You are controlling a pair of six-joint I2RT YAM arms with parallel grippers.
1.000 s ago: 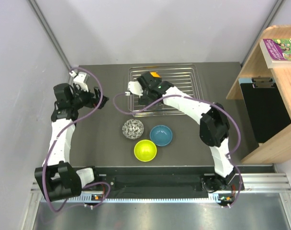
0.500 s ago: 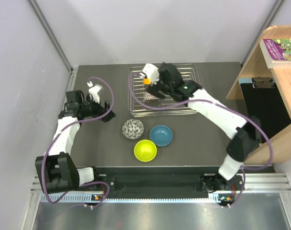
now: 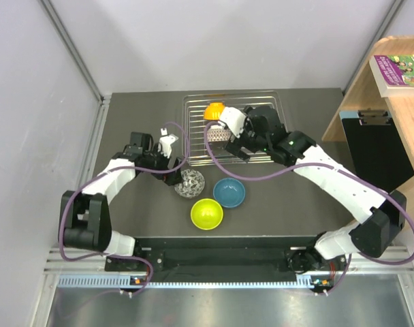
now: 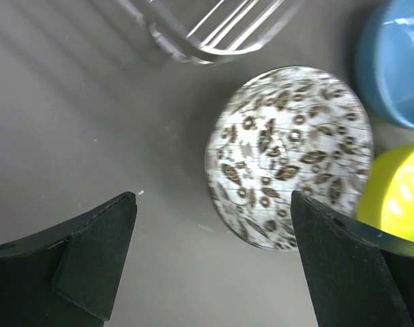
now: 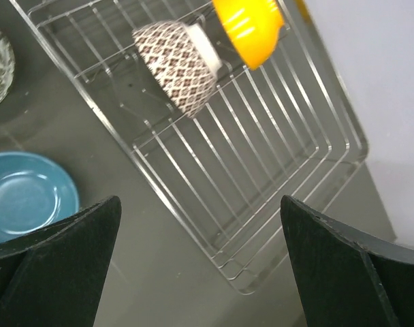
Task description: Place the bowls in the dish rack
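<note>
The wire dish rack [image 3: 272, 109] [image 5: 275, 170] lies at the back of the table. An orange bowl [image 3: 214, 110] [image 5: 250, 24] and a pinkish diamond-patterned bowl [image 3: 218, 135] [image 5: 180, 65] stand on edge in its left end. In front of it, on the table, sit a black-and-white mosaic bowl [image 3: 190, 182] [image 4: 289, 157], a blue bowl [image 3: 229, 193] [image 4: 394, 61] [image 5: 26, 194] and a lime green bowl [image 3: 206, 214] [image 4: 397, 197]. My left gripper [image 3: 173, 176] [image 4: 214, 252] hangs open just left of the mosaic bowl. Over the rack's front edge my right gripper [image 3: 244, 144] [image 5: 200, 259] is open and empty.
A wooden shelf [image 3: 391, 129] with a book [image 3: 400, 70] on top stands off the table's right side. Grey walls close the left and back. The rack's near-left corner [image 4: 193, 37] lies just beyond the mosaic bowl.
My left arm has swung right, from the table's left side to the mosaic bowl. My right gripper has drawn back rightward from the rack's left end, uncovering the orange bowl.
</note>
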